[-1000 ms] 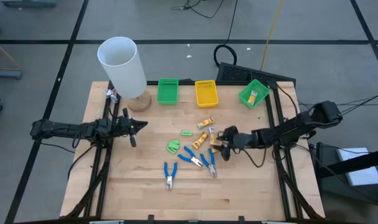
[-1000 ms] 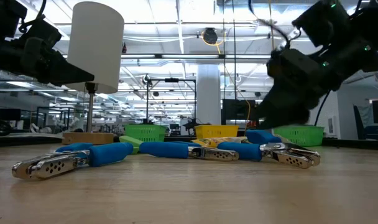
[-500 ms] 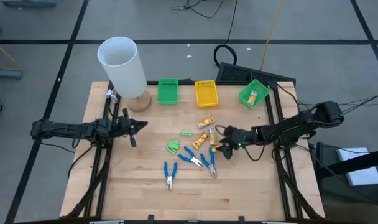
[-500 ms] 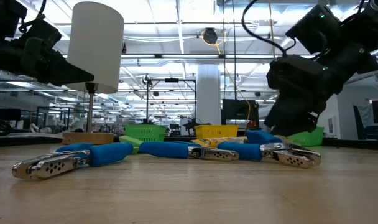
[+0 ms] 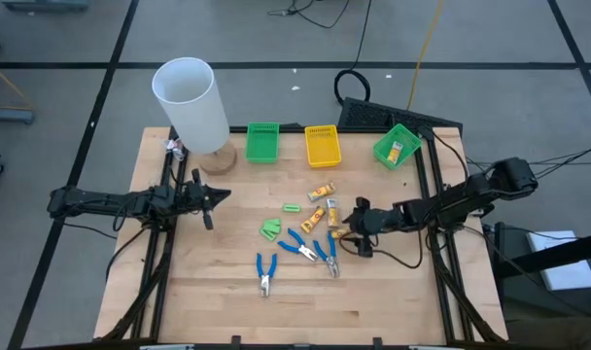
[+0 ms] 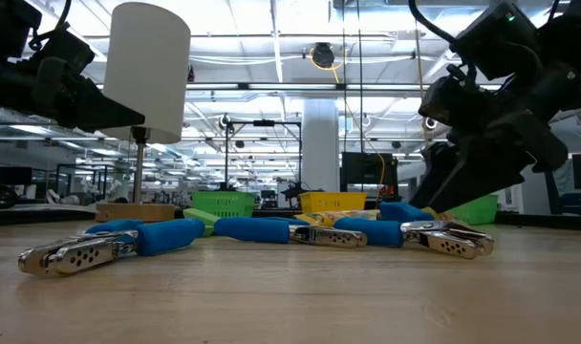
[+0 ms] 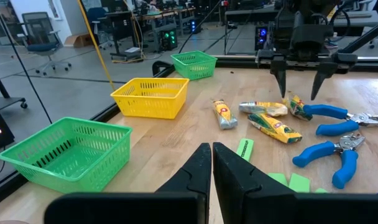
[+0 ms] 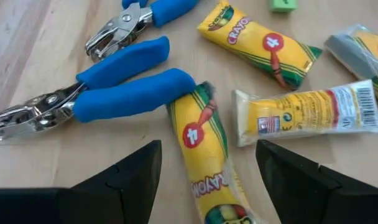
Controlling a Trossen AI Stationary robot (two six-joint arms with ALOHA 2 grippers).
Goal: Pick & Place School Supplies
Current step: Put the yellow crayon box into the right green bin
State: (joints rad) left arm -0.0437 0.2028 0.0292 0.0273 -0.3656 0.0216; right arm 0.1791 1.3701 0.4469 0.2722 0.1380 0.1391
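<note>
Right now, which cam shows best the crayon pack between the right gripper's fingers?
Right wrist view: the crayon pack is at lower centre, label readable, between the open right gripper fingers. High view shows a small speck; left wrist view shows it far off; low view hides it.

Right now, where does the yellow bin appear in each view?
High view: yellow bin at the table's far edge, middle of three.
Low view: yellow bin centre, behind the blue-handled tools.
Left wrist view: yellow bin beyond the green bin.
Right wrist view: not in it.
Shared landmark: that green bin.
</note>
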